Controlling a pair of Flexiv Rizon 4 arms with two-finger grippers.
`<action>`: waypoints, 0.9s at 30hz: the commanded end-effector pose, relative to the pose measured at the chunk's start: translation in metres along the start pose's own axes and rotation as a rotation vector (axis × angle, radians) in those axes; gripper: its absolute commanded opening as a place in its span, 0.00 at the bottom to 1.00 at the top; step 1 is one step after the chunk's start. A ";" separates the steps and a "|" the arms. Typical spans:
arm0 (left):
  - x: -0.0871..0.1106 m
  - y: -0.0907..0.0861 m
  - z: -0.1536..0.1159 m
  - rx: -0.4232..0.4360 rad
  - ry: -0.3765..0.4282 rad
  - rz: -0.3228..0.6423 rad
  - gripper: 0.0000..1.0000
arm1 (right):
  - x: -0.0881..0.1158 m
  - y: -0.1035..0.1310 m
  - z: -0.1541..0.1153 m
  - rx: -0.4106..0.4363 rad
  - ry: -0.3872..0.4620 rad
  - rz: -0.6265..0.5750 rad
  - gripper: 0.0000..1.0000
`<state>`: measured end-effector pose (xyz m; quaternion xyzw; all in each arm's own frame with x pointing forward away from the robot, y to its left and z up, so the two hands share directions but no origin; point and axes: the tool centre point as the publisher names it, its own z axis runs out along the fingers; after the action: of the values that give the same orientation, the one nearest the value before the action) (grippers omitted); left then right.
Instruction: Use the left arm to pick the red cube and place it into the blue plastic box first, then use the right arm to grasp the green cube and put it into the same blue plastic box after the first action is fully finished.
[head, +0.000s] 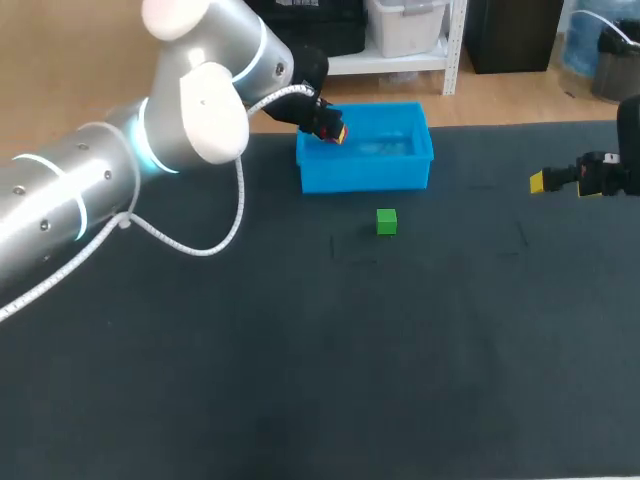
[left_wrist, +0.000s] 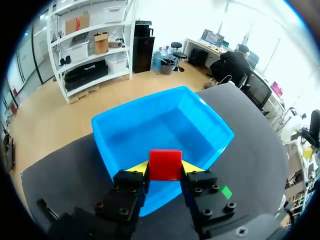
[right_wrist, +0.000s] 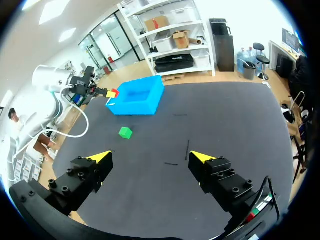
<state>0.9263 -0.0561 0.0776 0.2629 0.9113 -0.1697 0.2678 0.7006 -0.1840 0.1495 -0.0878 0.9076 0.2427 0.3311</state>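
Overhead first: left pincer (head: 333, 128) over the left end of the blue plastic box (head: 365, 178), red cube (head: 340, 134) in its grip, seemingly above the rim for a clean drop. Green cube (head: 386, 221) down on the bench (head: 300, 380) just in front of the box, untouched, reserved for step 2.

Next, left wrist: 2 yellow tips clamped on opposite sides of the red cube, open box interior just ahead and below.

Last, right wrist: right pincer (right_wrist: 150, 156) spread wide, holding nothing, well apart from box and green cube, likely parked clear pending completion of step 1.
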 end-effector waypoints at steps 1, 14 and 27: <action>-0.006 0.004 0.009 0.001 0.020 -0.006 0.00 | 0.000 0.000 0.000 0.000 0.001 0.000 1.00; -0.001 0.008 0.015 -0.003 0.080 -0.028 0.13 | 0.000 0.000 0.000 0.000 0.001 0.000 1.00; -0.013 -0.003 0.004 0.012 0.055 0.013 1.00 | 0.000 0.000 0.000 0.000 0.001 0.000 1.00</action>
<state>0.9342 -0.0649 0.0782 0.2725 0.9157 -0.1663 0.2441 0.7006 -0.1840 0.1495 -0.0878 0.9076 0.2427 0.3311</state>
